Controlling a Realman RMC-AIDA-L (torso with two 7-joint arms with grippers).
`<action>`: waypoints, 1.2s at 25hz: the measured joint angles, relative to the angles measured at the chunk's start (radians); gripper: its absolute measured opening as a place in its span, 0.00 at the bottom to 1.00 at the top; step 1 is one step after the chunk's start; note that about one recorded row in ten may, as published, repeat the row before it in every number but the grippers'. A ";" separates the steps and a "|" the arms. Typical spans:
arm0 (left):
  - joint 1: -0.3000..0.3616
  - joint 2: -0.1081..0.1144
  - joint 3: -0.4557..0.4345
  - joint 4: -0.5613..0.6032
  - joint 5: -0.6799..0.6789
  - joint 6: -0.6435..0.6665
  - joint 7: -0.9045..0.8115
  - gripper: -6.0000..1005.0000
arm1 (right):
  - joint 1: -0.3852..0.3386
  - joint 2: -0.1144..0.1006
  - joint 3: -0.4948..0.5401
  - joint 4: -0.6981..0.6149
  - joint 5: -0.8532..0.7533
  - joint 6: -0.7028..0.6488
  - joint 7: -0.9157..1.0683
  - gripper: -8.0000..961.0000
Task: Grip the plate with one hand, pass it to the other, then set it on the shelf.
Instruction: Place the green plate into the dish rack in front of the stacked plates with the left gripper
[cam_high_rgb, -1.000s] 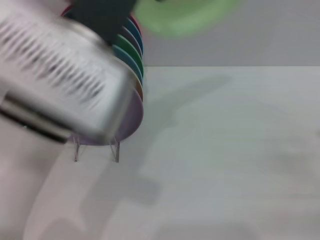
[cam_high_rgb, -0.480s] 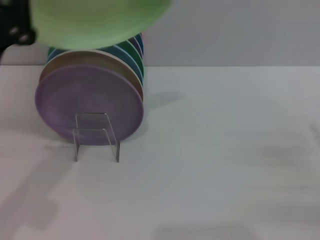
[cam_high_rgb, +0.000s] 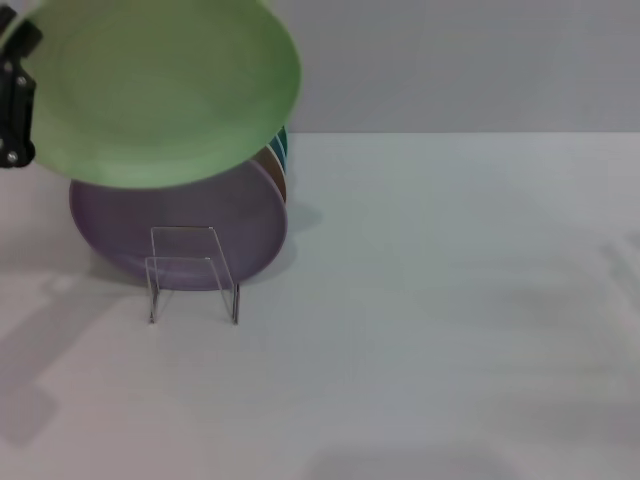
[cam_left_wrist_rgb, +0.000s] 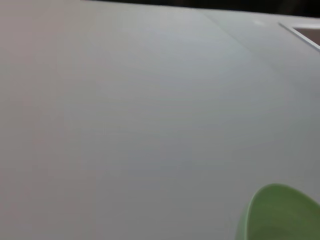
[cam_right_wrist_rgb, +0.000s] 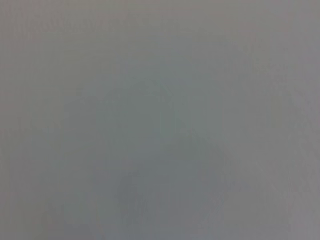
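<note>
While the left gripper (cam_high_rgb: 16, 95) grips its rim, the plate (cam_high_rgb: 165, 90) hangs in the air.
It overlaps the racked plates (cam_high_rgb: 180, 215) near the surface's (cam_high_rgb: 450, 300) far-left corner — empty wire shelf (cam_high_rgb: 192, 272) slot just in front.

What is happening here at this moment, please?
The left pincer, at the left edge of the head view, holds the pale green plate by its rim, up in the air over a row of plates standing on edge on the white table. The lilac plate stands at the front of the row, behind the wire shelf's empty front slot. The right arm is not in view.
</note>
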 joint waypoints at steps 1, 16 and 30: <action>-0.003 0.004 0.009 0.011 0.000 -0.001 0.001 0.08 | 0.003 0.000 -0.001 -0.003 0.000 0.000 0.001 0.54; -0.045 0.019 0.117 0.130 0.000 -0.015 0.050 0.07 | 0.017 0.002 -0.034 -0.023 0.000 0.011 0.002 0.54; -0.050 0.021 0.160 0.153 0.000 -0.057 0.082 0.08 | 0.016 0.002 -0.053 -0.029 0.000 0.028 -0.007 0.54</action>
